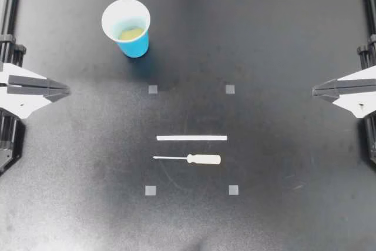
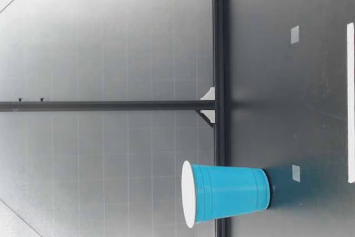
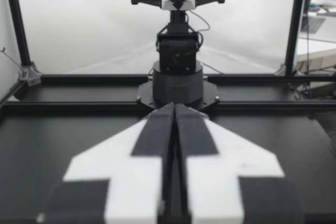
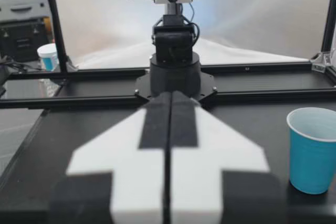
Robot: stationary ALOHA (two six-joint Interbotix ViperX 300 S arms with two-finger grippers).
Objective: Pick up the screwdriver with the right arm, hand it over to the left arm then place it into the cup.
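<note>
At the top view's lower centre, the screwdriver is seen flat on the table, well apart from the clenched, empty left pincer and right pincer; nipped off-centre, it could be rolled away.

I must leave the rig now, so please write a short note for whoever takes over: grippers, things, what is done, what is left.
Left gripper: shut, empty, at its own side of the table.
Right gripper: shut, empty, at its own side.
Screwdriver: flat mid-table, handle toward the right arm, beside a white strip.
Cup: upright, on the left arm's side.
Done: nothing.
Left: right pick-up, handover to left, drop into cup.
</note>
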